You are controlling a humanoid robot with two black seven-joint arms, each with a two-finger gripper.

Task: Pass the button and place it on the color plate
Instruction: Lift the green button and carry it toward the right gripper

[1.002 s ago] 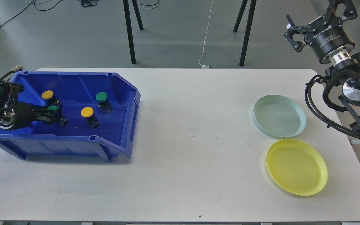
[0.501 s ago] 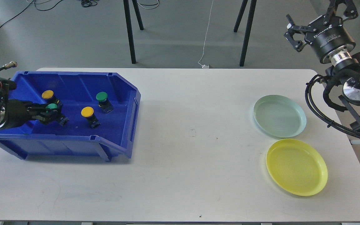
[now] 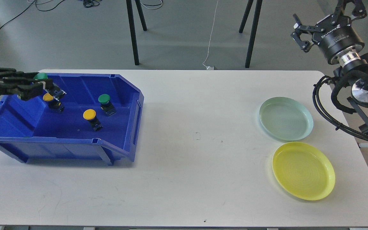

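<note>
A blue bin stands at the table's left. My left gripper is shut on a green button and holds it above the bin's back left corner. In the bin lie two yellow buttons and another green button. A pale green plate and a yellow plate sit at the table's right, both empty. My right gripper is raised above the table's far right corner; its fingers look spread and empty.
The white table lies bare between the bin and the plates. Black stand legs rise behind the table. My right arm's cables hang beside the pale green plate.
My left gripper closed on the green button at the bin floor and lifted it up and back, above the bin's rear wall. The right arm has barely moved.
</note>
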